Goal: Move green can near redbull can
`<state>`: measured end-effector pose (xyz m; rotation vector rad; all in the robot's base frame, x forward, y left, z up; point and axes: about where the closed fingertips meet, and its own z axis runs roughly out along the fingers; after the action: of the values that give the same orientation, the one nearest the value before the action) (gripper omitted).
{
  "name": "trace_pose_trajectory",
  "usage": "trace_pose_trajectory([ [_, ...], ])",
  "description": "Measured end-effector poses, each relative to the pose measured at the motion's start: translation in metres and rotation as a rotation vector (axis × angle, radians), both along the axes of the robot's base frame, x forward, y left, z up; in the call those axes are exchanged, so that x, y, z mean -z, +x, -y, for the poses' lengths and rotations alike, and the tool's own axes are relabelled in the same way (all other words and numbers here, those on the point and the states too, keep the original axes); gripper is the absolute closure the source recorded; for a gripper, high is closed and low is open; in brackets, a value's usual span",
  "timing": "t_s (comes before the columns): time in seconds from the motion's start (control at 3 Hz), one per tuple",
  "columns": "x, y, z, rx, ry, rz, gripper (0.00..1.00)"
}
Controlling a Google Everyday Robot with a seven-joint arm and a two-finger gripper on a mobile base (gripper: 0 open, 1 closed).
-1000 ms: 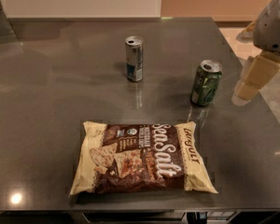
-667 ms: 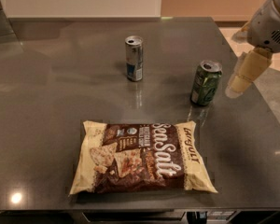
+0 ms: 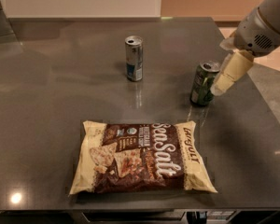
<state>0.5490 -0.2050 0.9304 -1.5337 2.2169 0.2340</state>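
Note:
The green can (image 3: 204, 84) stands upright at the right of the dark table (image 3: 46, 101). It is dark green with white markings and a silver top. The redbull can (image 3: 134, 59) is slim and silver with a blue lower band. It stands upright farther back, to the left of the green can and well apart from it. My gripper (image 3: 225, 76) comes in from the upper right on a pale arm (image 3: 263, 24). Its cream tip sits right next to the green can's right side, at about the can's upper half. I cannot tell whether it touches the can.
A large brown and cream sea salt chip bag (image 3: 142, 157) lies flat near the table's front edge, in front of both cans. The table's right edge (image 3: 266, 106) runs close behind the gripper.
The gripper has moved left and slightly down, from beside the table's right edge to right next to the green can. Both cans and the bag have stayed put.

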Motion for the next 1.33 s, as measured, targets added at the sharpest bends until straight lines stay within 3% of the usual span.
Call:
trace_pose_trajectory([
  [0.67, 0.027, 0.008, -0.005, -0.002, 0.047, -0.004, 0.0],
  [1.33, 0.034, 0.015, -0.003, 0.005, 0.059, -0.012, 0.4],
])
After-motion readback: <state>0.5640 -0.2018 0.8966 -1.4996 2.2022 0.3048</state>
